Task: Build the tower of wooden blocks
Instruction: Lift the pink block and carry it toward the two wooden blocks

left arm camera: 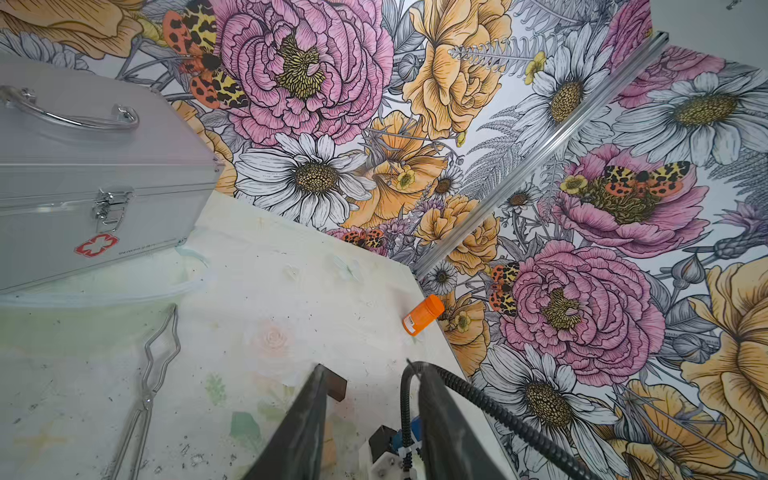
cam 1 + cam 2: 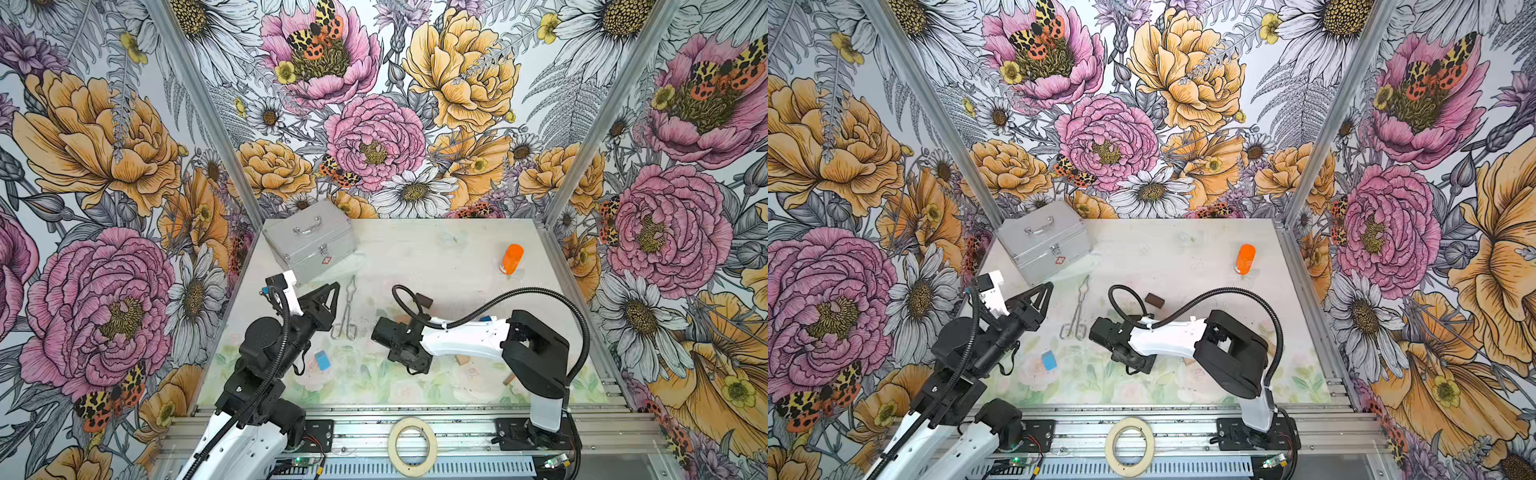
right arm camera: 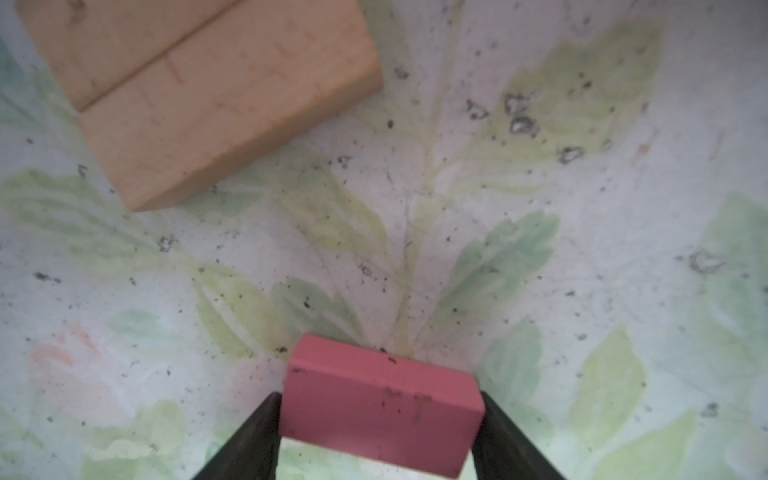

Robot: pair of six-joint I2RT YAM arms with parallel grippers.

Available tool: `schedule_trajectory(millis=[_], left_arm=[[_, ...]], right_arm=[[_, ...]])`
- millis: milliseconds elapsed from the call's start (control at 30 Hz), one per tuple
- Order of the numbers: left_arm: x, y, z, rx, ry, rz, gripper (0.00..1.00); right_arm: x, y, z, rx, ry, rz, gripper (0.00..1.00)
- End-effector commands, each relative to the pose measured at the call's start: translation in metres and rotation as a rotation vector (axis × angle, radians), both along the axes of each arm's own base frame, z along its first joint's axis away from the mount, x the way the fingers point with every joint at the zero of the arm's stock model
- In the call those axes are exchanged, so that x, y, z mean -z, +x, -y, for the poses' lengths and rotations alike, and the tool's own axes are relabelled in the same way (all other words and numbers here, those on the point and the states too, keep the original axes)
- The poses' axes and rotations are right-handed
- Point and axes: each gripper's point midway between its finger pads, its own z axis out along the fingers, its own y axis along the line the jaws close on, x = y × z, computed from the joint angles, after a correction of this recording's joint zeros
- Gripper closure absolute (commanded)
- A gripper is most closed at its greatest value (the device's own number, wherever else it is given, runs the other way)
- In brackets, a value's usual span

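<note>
Gripping the pink bar (image 3: 380, 405) endwise, right hand (image 3: 379, 401) faces open table (image 3: 457, 249); left hand (image 1: 370, 368) stands open.

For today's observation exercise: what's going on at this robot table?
The right gripper clasps a pink block between its fingers, close to two tan blocks lying side by side. The left gripper hovers open and empty near the tongs. A blue block and a dark brown block lie loose on the table.
</note>
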Motion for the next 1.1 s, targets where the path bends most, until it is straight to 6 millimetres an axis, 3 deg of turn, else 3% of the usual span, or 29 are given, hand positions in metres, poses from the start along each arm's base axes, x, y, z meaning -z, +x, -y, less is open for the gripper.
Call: schedule_trajectory(millis=[0,267,567,867,1067], left_arm=[[0.004,-0.001,-0.002,-0.011,0.013,0.001,0.62],[0.005,-0.001,-0.003,-0.015,0.017,0.001,0.62],[0.006,0.000,-0.004,-0.023,0.019,0.001,0.62],[0.007,-0.001,-0.004,-0.029,0.032,0.003,0.62],[0.007,-0.002,-0.005,-0.038,0.042,0.009,0.62]], right_arm=[[0.021,-0.010,0.031,-0.017,-0.127,-0.078,0.29],[0.018,-0.004,0.043,-0.048,-0.147,-0.079,0.29],[0.011,-0.002,0.057,-0.208,-0.216,-0.101,0.29],[0.010,0.001,0.057,-0.397,-0.252,-0.112,0.29],[0.006,0.002,0.066,-0.434,-0.274,-0.094,0.24]])
